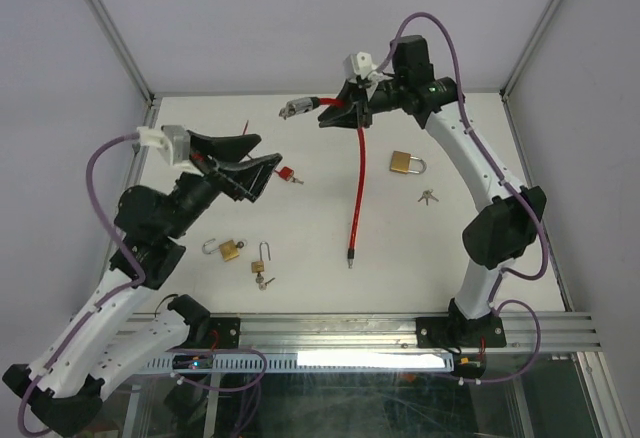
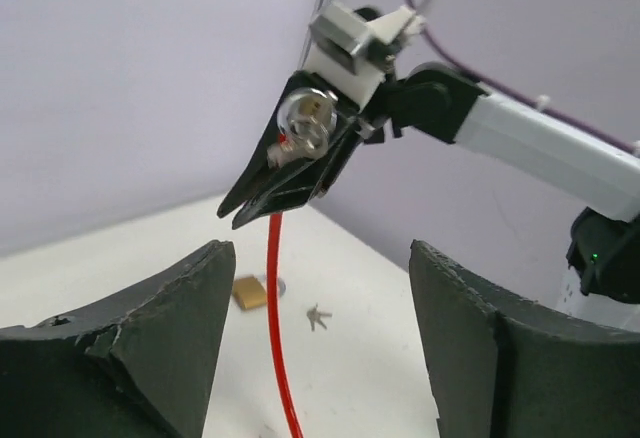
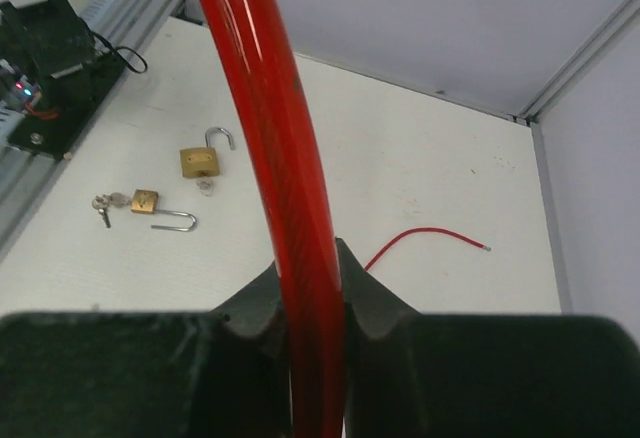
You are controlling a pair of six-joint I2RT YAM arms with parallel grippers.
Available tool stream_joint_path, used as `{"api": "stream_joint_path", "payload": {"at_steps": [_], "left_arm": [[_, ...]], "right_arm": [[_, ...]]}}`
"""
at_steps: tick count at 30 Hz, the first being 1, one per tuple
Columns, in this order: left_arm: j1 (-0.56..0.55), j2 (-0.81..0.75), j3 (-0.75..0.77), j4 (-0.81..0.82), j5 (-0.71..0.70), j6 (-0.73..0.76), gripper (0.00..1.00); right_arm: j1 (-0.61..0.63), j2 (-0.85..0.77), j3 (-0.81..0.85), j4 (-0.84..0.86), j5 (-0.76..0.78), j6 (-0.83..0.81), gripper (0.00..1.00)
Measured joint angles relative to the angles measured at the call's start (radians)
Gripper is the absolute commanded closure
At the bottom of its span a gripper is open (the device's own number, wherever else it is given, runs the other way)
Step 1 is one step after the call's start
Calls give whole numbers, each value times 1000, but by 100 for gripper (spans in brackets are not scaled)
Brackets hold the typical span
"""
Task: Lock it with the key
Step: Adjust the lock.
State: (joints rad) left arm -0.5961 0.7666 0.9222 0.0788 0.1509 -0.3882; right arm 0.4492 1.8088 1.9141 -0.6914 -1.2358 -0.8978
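My right gripper (image 1: 337,111) (image 3: 310,280) is shut on the thick red cable (image 3: 285,138) of a cable lock, held above the back of the table. The lock's silver head (image 1: 297,108) (image 2: 305,120) sticks out to the left of the jaws, with a small metal key piece at its face. The cable (image 1: 358,183) hangs down, its free end (image 1: 350,257) on the table. My left gripper (image 1: 262,153) (image 2: 320,268) stands open, facing the lock head from a short way off, with nothing between its fingers.
A small red padlock (image 1: 285,174) lies near the left fingertips. A shut brass padlock (image 1: 405,163) and loose keys (image 1: 428,196) lie at the right. Two open brass padlocks (image 1: 229,249) (image 1: 261,263), one with a key, lie front left. A thin red wire (image 3: 425,237) lies at the back.
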Motion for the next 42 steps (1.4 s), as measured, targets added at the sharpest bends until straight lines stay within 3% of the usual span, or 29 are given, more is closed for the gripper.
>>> {"api": "stream_joint_path", "payload": {"at_steps": [4, 8, 11, 14, 18, 26, 32, 38, 42], "left_arm": [[0, -144, -130, 182, 45, 127, 13], [0, -194, -237, 367, 122, 236, 12], [0, -95, -245, 478, 172, 291, 11], [0, 61, -212, 552, 202, 325, 12], [0, 253, -114, 575, 227, 334, 24], [16, 331, -67, 784, 241, 263, 33], [22, 357, -68, 967, 237, 155, 38], [21, 423, -67, 1040, 219, 78, 55], [21, 424, -73, 1044, 187, 52, 54]], "right_arm": [[-49, 0, -11, 172, -114, 267, 100], [-61, -1, -105, 660, -220, 803, 100], [-58, 48, -133, 1163, -273, 1339, 100], [-42, 161, -36, 1588, -303, 1822, 100], [-6, 202, -31, 1820, -316, 2137, 100], [79, 201, -45, 1973, -316, 2349, 100], [103, 201, -69, 1997, -316, 2382, 100], [126, 201, -74, 1998, -316, 2390, 100], [127, 200, -76, 1999, -316, 2391, 100]]}}
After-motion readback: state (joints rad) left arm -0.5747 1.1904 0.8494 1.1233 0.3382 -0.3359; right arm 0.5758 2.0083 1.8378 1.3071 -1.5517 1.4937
